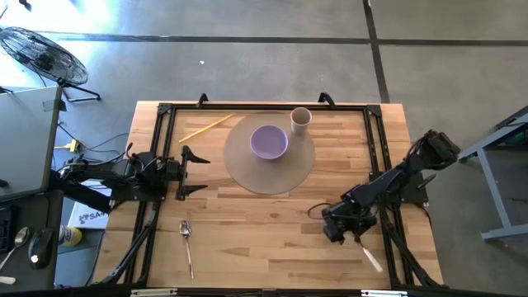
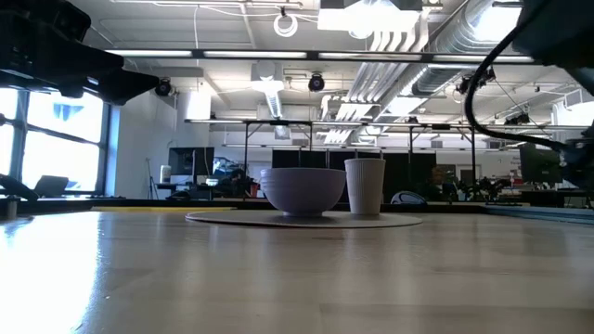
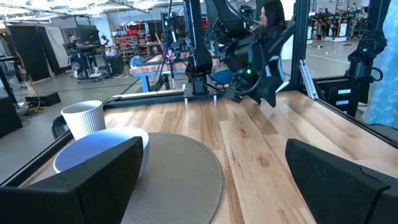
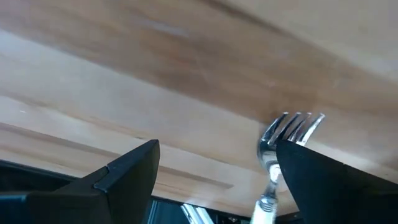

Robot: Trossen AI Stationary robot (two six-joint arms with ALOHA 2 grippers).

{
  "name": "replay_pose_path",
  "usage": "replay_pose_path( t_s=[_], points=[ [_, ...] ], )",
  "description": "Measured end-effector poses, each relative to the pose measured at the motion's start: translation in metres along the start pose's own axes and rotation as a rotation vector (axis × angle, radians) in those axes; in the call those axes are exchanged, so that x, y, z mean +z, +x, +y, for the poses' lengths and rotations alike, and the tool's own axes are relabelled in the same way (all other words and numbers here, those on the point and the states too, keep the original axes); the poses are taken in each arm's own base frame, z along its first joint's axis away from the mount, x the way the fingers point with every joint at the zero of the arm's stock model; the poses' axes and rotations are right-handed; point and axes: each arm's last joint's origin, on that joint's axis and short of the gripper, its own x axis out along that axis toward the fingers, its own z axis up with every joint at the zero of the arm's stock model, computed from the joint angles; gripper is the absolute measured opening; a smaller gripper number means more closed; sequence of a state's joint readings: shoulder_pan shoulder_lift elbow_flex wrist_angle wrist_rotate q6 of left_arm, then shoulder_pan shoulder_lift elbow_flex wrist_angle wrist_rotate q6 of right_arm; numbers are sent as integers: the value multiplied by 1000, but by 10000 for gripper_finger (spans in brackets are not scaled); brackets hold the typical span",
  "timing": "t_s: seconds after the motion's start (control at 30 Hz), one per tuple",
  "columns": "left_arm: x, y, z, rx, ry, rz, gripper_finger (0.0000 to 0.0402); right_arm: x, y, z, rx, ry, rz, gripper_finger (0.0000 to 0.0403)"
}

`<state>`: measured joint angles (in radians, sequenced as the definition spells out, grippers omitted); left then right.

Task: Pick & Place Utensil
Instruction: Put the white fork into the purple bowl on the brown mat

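Note:
A fork with a metal head and a white handle point(image 1: 370, 256) lies on the wooden table near the front right. In the right wrist view its tines point(image 4: 297, 124) show close beside one finger. My right gripper point(image 1: 333, 231) is open, low over the table, at the fork's head end point(image 4: 217, 144). A metal spoon point(image 1: 186, 242) lies at the front left. A purple bowl point(image 1: 269, 142) stands on a round grey mat point(image 1: 247, 173), with a white ribbed cup point(image 1: 300, 120) beside it. My left gripper point(image 1: 198, 173) is open and empty at the table's left, level, facing the mat. My right gripper stands open with the fork's head point(image 4: 273, 149) just inside one finger point(image 4: 323, 174). I cannot tell whether that finger touches the fork. The fork lies on the table.
A yellow stick point(image 1: 206, 128) lies at the far left of the table. A black frame point(image 1: 165, 111) runs around the table edges. Bare wood lies between the mat and the front edge. The bowl point(image 2: 303, 190) and cup point(image 2: 365, 186) show in the low view. A person shows beyond the table point(image 3: 270, 15).

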<state>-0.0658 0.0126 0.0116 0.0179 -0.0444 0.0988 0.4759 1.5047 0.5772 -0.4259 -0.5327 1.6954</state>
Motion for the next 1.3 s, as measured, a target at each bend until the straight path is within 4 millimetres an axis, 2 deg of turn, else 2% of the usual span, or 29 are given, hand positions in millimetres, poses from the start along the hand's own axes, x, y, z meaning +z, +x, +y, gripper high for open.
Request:
replay_pose_path(
  t_s=[0.33, 0.43, 0.6, 0.77, 0.87, 1.1, 1.3],
  points=[
    [0, 0, 0, 0, 0, 0, 387, 21, -14, -4, -13, -23, -66, 318],
    [0, 0, 0, 0, 0, 0, 387, 25, -23, -2, -60, -24, -123, 318],
    [0, 0, 0, 0, 0, 0, 387, 28, -44, 11, -100, -67, -283, 318],
    [0, 0, 0, 0, 0, 0, 387, 28, -52, 19, -80, -80, -315, 318],
    [0, 0, 0, 0, 0, 0, 387, 20, -53, 17, -150, -81, -313, 318],
    [0, 0, 0, 0, 0, 0, 387, 7, -50, -7, -392, 13, -352, 318],
    [0, 0, 0, 0, 0, 0, 387, 11, -30, -20, -340, 32, -322, 296]
  ],
)
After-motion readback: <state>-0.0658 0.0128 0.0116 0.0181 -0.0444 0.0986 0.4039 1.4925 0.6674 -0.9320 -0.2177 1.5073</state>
